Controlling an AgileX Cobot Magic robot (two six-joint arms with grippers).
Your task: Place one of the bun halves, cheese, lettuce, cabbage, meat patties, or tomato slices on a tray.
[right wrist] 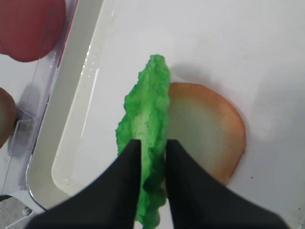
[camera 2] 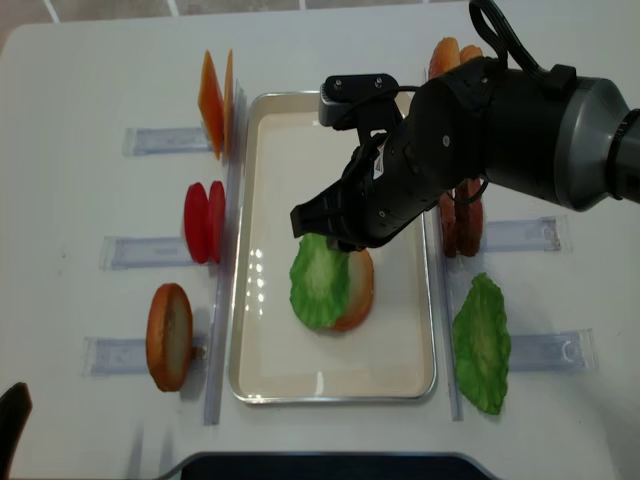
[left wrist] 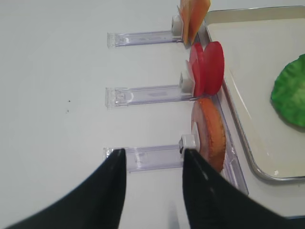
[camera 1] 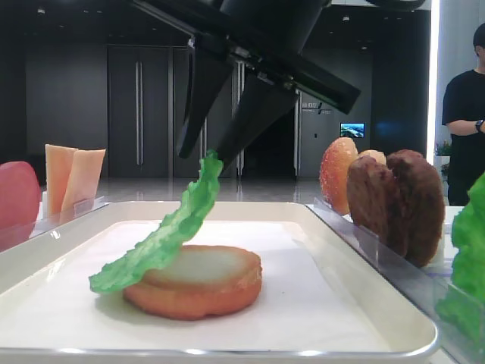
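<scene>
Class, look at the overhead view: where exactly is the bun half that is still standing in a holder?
The standing bun half sits at the lower left, outside the tray, below the tomato slices.

Right arm (camera 2: 500, 130): glossy black bulky shell w/ black cable; claw (right wrist: 152, 157) w/ matte black tapered fingers.

I can read no text, label, brand or number on anything around me. Far behind my table, to the right, a small glowing blue wall screen (camera 1: 352, 130) hangs in the dark hall, and just left of it a pale sign plate (camera 1: 309, 106) carries marks too small and blurred for me to make out. The food pieces and the clear plastic holders on the table show me no print at all.
</scene>
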